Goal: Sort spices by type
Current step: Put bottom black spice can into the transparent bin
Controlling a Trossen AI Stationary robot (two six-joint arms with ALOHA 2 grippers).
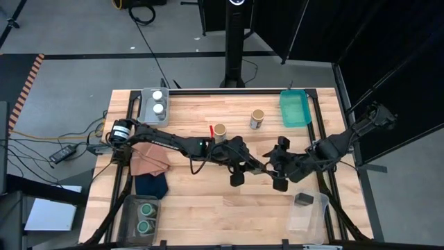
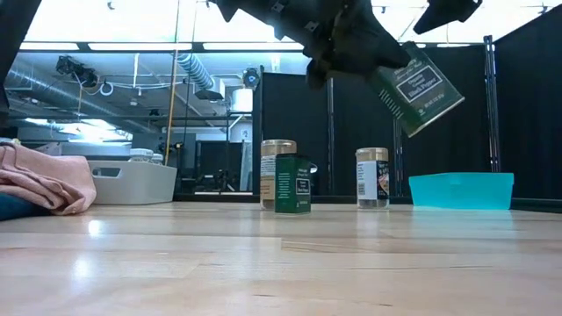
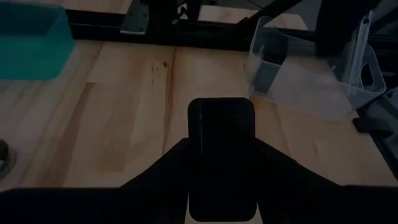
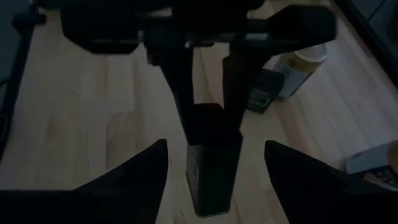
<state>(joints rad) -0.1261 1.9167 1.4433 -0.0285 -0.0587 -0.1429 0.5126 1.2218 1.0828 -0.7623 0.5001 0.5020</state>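
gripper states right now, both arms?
Left gripper: shut on a dark green tin, held above the table.
Right gripper: open, fingers on either side of that tin.

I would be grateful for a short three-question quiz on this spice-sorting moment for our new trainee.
1. True or false: the dark green tin up in the air hangs upright.
2. Which tool grips that tin: A left, B right, C neither?
3. Fill in: the two white-lidded jars sit in the ___ bin.

Key
1. False: it is tilted.
2. A: the left tool is shut on it, and the right tool is open around it.
3. Grey.
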